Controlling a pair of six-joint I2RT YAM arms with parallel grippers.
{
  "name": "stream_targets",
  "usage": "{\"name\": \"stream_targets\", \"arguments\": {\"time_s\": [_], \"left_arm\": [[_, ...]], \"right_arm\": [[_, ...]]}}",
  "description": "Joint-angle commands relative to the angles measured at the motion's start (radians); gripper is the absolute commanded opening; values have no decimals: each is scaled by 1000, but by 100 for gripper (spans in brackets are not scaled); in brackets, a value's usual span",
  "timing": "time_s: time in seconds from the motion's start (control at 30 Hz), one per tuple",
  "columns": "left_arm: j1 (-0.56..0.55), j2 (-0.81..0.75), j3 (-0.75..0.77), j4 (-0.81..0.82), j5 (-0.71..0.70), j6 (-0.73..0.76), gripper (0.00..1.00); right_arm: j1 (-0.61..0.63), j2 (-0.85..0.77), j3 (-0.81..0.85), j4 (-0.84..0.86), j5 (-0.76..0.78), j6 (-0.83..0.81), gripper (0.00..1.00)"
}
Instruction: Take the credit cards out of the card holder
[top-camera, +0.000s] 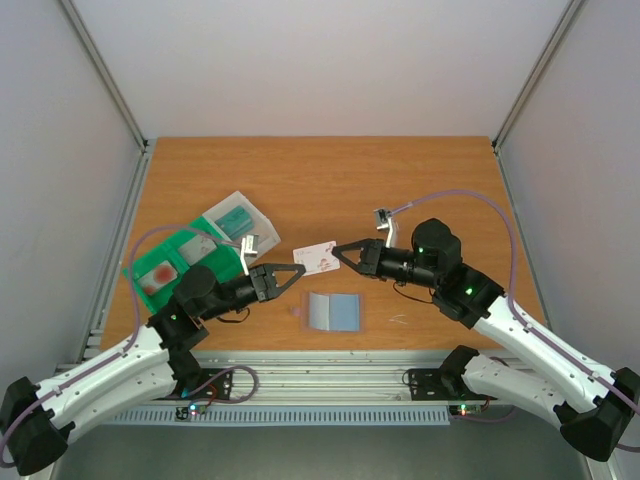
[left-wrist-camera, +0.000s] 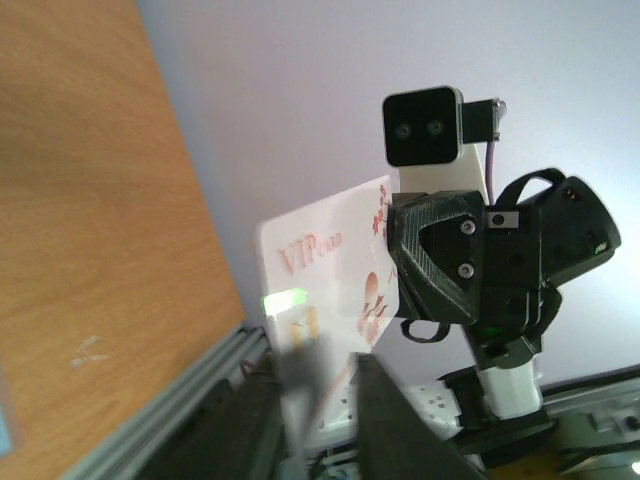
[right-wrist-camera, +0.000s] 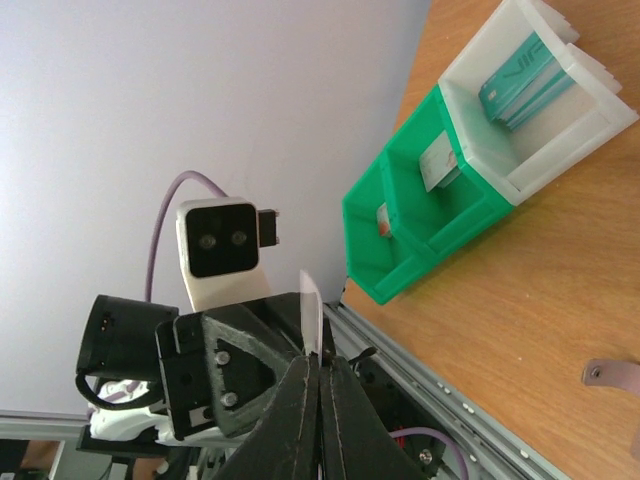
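Observation:
A white card (top-camera: 315, 258) with red "VIP" print hangs in the air between the two grippers. My right gripper (top-camera: 338, 250) is shut on its right edge. In the right wrist view the card (right-wrist-camera: 309, 305) stands edge-on in the closed right gripper (right-wrist-camera: 321, 358). My left gripper (top-camera: 297, 272) is closing at the card's left corner. In the left wrist view the card (left-wrist-camera: 320, 270) dips between the parted left gripper (left-wrist-camera: 315, 378). The card holder (top-camera: 333, 311) lies flat on the table below, grey on the left and light blue on the right. Other cards show clearly in the right wrist view.
A green compartment tray (top-camera: 160, 265) and a clear box (top-camera: 235, 220) with teal cards sit at the left, also seen in the right wrist view as the tray (right-wrist-camera: 420, 220) and the box (right-wrist-camera: 540, 110). A metal rail (top-camera: 320, 375) runs along the near edge.

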Motion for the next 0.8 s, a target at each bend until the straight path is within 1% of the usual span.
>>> {"name": "stream_targets", "arguments": {"time_s": [0.0, 0.1, 0.17, 0.27, 0.3, 0.33, 0.37, 0.43, 0.47, 0.5, 0.53, 0.63, 0.77], "left_arm": [[-3, -3, -32, 121, -29, -8, 2], [-4, -4, -40, 121, -33, -15, 1], [-4, -5, -46, 118, -37, -15, 0], [-4, -11, -45, 90, -46, -6, 1], [-4, -15, -36, 51, -55, 17, 0], [-4, -19, -22, 2, -65, 38, 0], [-3, -23, -4, -84, -77, 71, 0], [-3, -32, 36, -189, -102, 145, 1], [-3, -35, 50, -237, -119, 173, 0], [-2, -41, 62, -276, -136, 191, 0], [-1, -45, 74, -302, -154, 216, 0], [4, -43, 117, -446, -218, 271, 0], [26, -25, 159, -543, -278, 321, 0]], "right_arm": [[4, -6, -8, 28, -16, 14, 2], [4, -13, -16, 16, -15, 12, 9], [4, -22, -17, -10, -7, 4, 19], [3, -42, -10, -71, 13, -34, 40], [4, -49, -7, -97, 23, -49, 50], [4, -58, -6, -122, 33, -61, 56], [4, -67, -8, -145, 42, -72, 63], [4, -88, -16, -174, 51, -87, 75], [4, -98, -21, -182, 52, -93, 89], [4, -108, -28, -192, 58, -98, 97], [3, -118, -35, -204, 62, -103, 98], [3, -137, -51, -244, 78, -123, 98], [4, -150, -60, -287, 91, -150, 99]]}}
